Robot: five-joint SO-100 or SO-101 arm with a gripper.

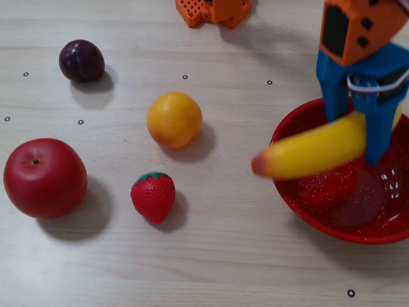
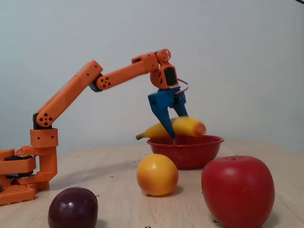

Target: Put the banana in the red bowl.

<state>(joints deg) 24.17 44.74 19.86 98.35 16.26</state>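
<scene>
Gripper [image 2: 172, 127]: blue fingers closed on banana [image 1: 313, 152], which is held approx. level above red bowl [image 2: 186, 151], clear of it. Banana's orange end is seen past bowl rim, left of gripper in a fixed view. Orange fruit [image 1: 174, 119], strawberry [image 1: 153, 196], apple [image 1: 45, 177], plum [image 1: 81, 60] are laid on table [image 1: 211, 256], well left of gripper.

banana [image 1: 313, 152]: smooth glossy plastic look. red bowl [image 1: 300, 192]: glossy, fine white speckle inside. table [image 1: 223, 256]: matt pale wood grain. apple [image 1: 45, 178], plum [image 1: 81, 60]: shiny. Arm [image 2: 71, 92]: matt orange plastic; gripper [image 1: 361, 137] blue plastic.
</scene>
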